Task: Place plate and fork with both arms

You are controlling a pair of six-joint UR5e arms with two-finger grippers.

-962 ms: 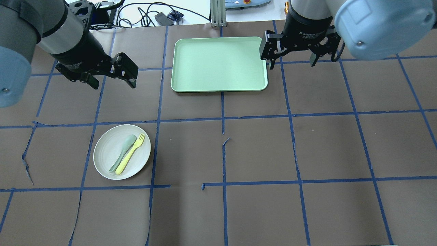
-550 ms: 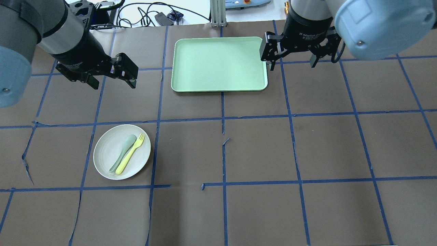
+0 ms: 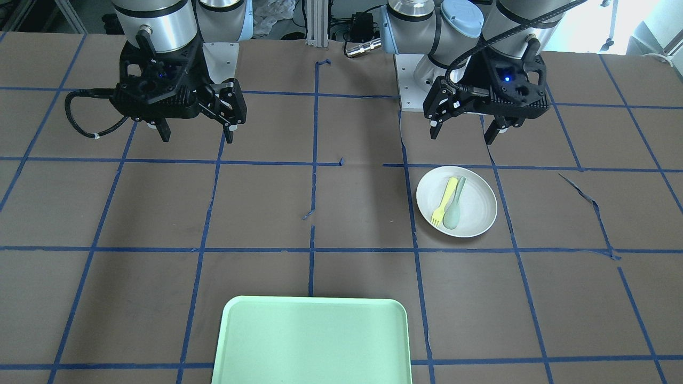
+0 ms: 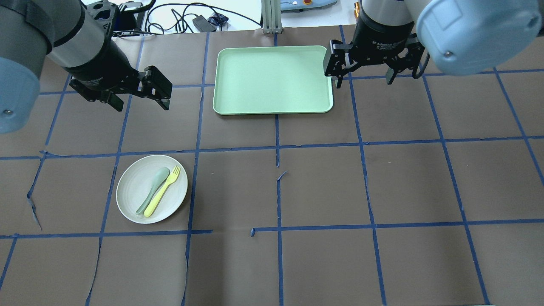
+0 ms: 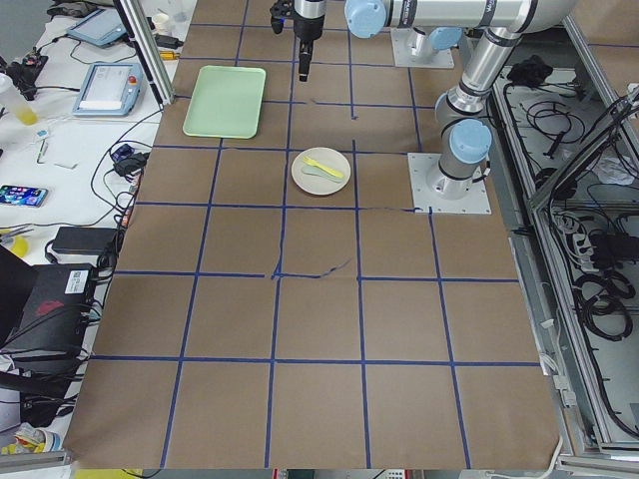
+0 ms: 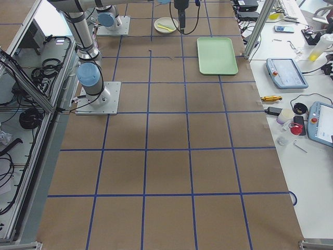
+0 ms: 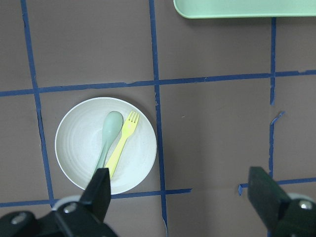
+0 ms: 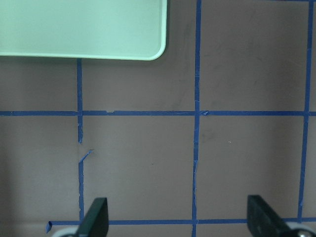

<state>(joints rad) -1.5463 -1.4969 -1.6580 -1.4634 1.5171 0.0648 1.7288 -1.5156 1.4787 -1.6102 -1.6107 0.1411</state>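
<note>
The white plate [image 4: 131, 187] lies on the table at the near left, right of centre in the front view [image 3: 477, 205] and left of centre in the left wrist view [image 7: 74, 143]. The yellow fork [image 4: 163, 191] [image 3: 444, 201] [image 7: 123, 143] lies on it, beside a grey-green spoon [image 4: 153, 190]. My left gripper [image 4: 140, 104] [image 3: 461, 136] hangs open and empty in the air, beyond the plate. My right gripper [image 4: 364, 80] [image 3: 197, 137] hangs open and empty at the right end of the light green tray [image 4: 272, 78].
The tray [image 3: 312, 341] [image 8: 79, 27] lies at the far middle of the table with nothing on it. Brown paper with blue tape lines covers the table. Cables and devices lie beyond the far edge.
</note>
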